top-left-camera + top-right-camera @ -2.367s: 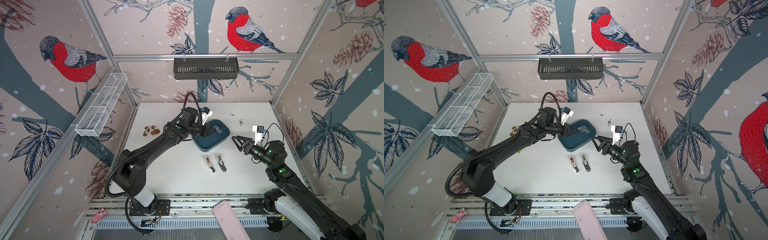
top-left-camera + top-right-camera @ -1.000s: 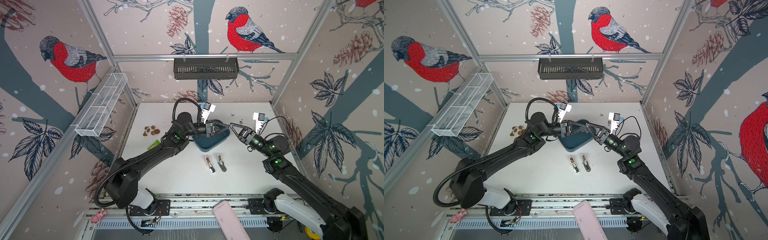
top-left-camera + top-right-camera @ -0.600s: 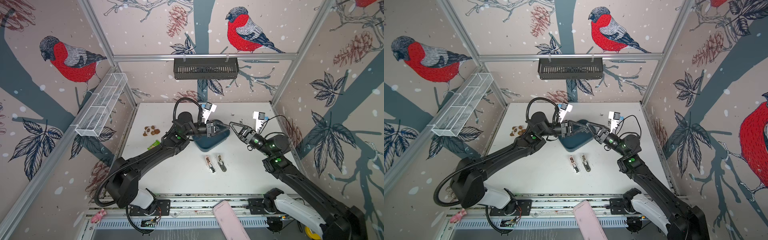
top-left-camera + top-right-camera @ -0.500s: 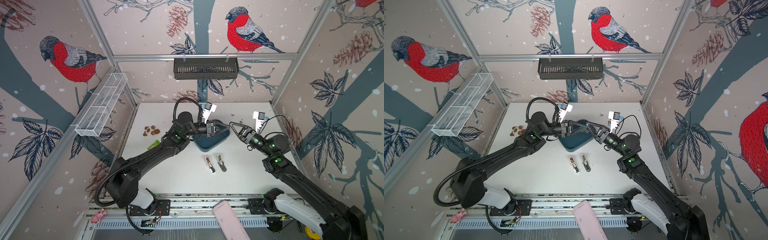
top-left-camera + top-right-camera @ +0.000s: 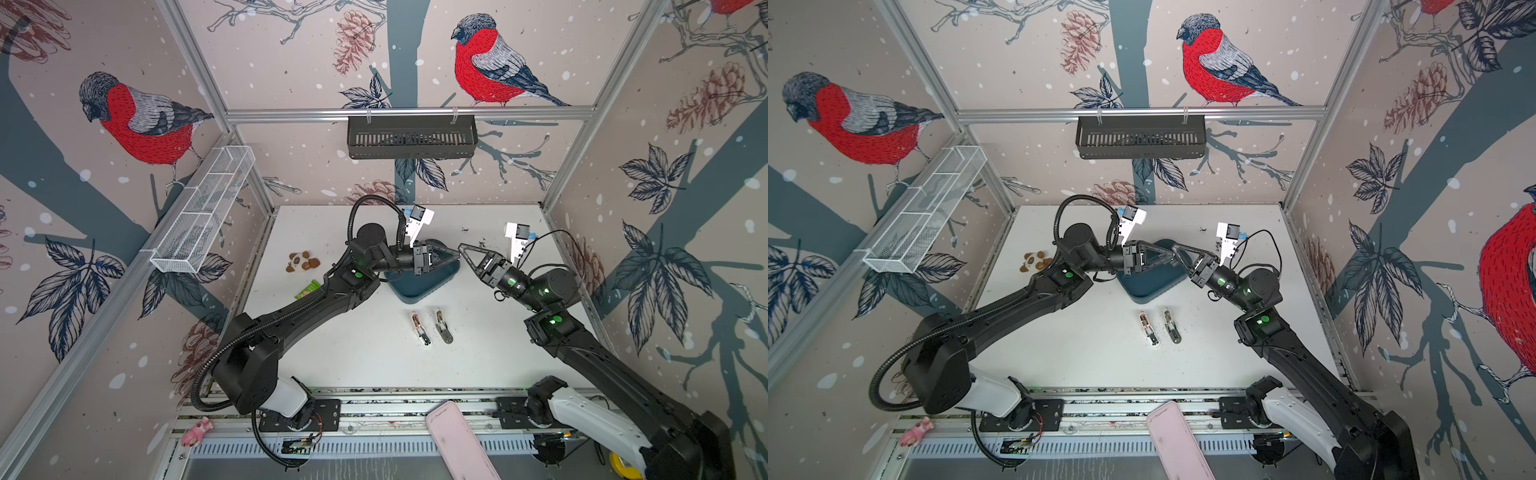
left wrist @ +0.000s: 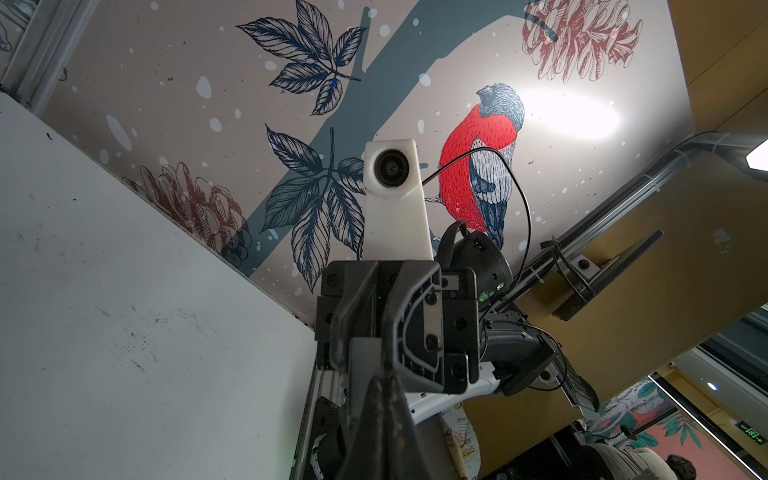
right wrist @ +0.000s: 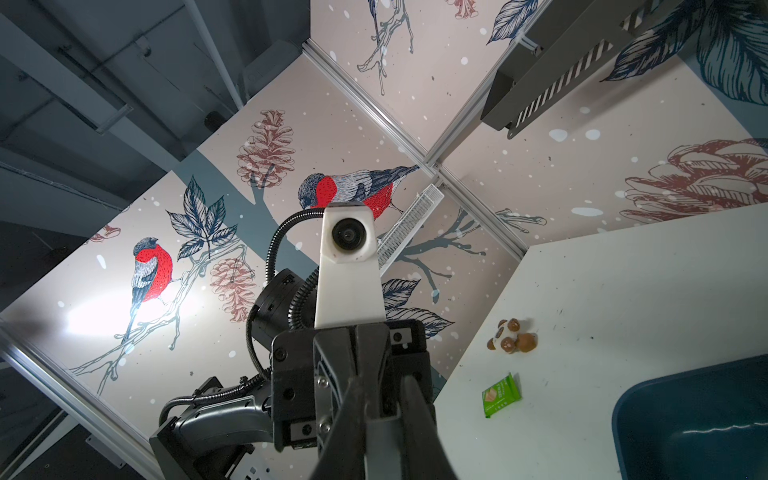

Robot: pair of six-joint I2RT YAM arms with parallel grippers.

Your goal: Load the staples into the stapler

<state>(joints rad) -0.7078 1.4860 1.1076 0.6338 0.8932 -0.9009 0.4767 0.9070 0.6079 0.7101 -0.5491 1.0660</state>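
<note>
Two small staplers lie side by side on the white table, one pinkish (image 5: 419, 330) (image 5: 1149, 328) and one grey (image 5: 444, 326) (image 5: 1172, 326). My left gripper (image 5: 456, 254) (image 5: 1169, 256) (image 6: 381, 376) hangs above the blue tray (image 5: 415, 293) (image 5: 1150, 293), shut. My right gripper (image 5: 461, 247) (image 5: 1173, 249) (image 7: 382, 378) points at it, tip against tip, its fingers drawn together. The staples are too small to make out, and I cannot tell whether a strip sits between the touching tips.
A panda toy (image 5: 302, 262) (image 7: 513, 336) and a green packet (image 5: 307, 289) (image 7: 500, 395) lie left of the tray. A black basket (image 5: 411, 137) hangs on the back wall. A white wire basket (image 5: 203, 212) is on the left wall. A pink object (image 5: 461, 444) sits at the front rail.
Earlier the left gripper rose out of the tray and the right gripper came over to meet it. Over the last second both arms stayed put while the right fingers drew together.
</note>
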